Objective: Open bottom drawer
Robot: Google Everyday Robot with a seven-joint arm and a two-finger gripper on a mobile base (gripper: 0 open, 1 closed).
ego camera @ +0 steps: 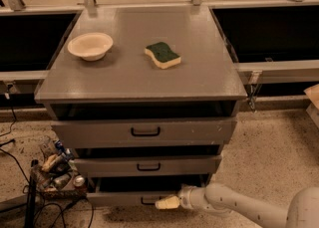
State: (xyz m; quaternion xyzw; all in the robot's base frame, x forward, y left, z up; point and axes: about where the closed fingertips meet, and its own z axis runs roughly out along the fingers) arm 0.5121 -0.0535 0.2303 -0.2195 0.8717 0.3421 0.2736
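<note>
A grey metal cabinet point(139, 80) holds three drawers. The bottom drawer point(130, 198) is the slimmest front, lowest in the stack, with a small black bar handle point(148, 201). It stands pulled out a little, with a dark gap showing above its front. My gripper point(167, 202) reaches in from the lower right on a white arm point(239, 207), its cream-coloured fingertips right at the handle. The top drawer point(144, 132) and middle drawer point(147, 166) also sit slightly forward.
A cream bowl point(90, 46) and a green-and-yellow sponge point(162, 55) rest on the cabinet top. Cables and small clutter point(52, 170) lie on the speckled floor at the lower left. Dark bins flank the cabinet on both sides.
</note>
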